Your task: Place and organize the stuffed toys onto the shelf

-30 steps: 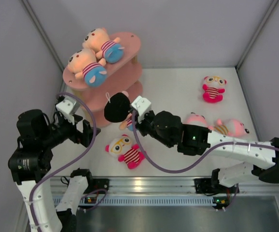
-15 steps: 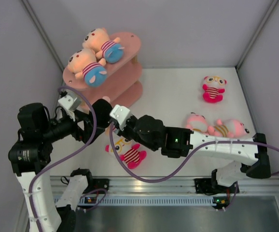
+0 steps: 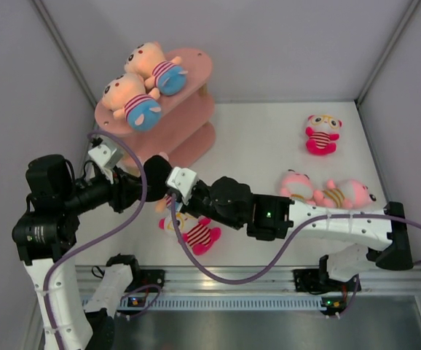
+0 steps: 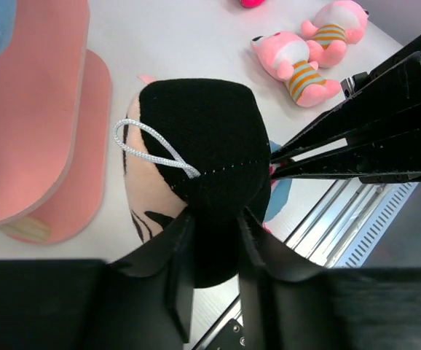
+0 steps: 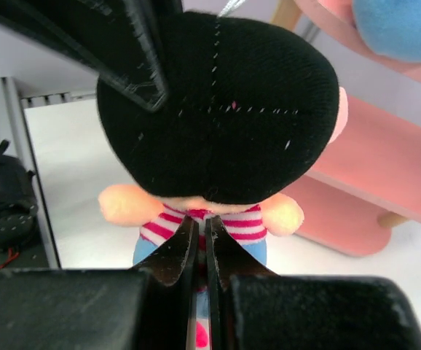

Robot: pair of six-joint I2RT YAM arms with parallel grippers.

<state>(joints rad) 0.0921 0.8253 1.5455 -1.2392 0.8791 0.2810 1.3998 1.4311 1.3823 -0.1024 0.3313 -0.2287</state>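
A black-haired stuffed toy (image 3: pixel 156 172) with a red-striped shirt hangs between both arms, in front of the pink shelf (image 3: pixel 196 73). My left gripper (image 3: pixel 140 187) is shut on its black head (image 4: pixel 203 146), with a finger (image 4: pixel 181 270) pressing on each side. My right gripper (image 5: pixel 202 230) pinches the striped shirt (image 5: pixel 236 222) just below the head (image 5: pixel 218 109). Two peach-headed toys (image 3: pixel 134 102) (image 3: pixel 156 69) lie on the shelf's top board. On the table lie two glasses-faced magenta toys (image 3: pixel 192 230) (image 3: pixel 322 133) and two pink ones (image 3: pixel 298 184) (image 3: pixel 352 193).
The shelf's lower boards (image 4: pixel 43 109) are close behind the held toy. Grey walls close in the table on three sides. The right arm (image 3: pixel 327 219) stretches across the front of the table, over the near magenta toy.
The right arm carried the black-haired toy left and nearer, up to the left gripper. The left jaws, open earlier, have shut on its head.
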